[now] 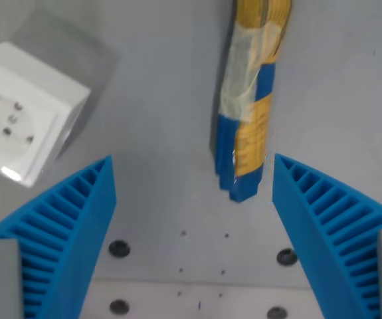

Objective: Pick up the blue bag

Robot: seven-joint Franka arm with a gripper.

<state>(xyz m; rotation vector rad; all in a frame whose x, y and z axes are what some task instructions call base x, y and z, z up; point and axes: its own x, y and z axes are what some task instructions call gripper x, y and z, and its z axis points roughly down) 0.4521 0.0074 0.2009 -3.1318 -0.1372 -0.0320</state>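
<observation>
The end effector (192, 174), with ribbed blue plastic fingers (71, 226), is spread wide and holds nothing. The task seems barely begun: the blue-and-yellow crinkled plastic bag (249, 100) lies ungrasped on the grey desk (157, 80), reaching toward twelve o'clock from between the fingertips. A white socket block (24, 109) sits at ten o'clock.

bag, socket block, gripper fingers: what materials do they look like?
Bag: looks like thin glossy plastic film, going by the crinkles and glare.
Socket block: probably hard white moulded plastic, smooth with a slight sheen and crisp edges.
Fingers: matte blue ribbed plastic, possibly flexible; the open ribs suggest this, but it's unclear.
</observation>
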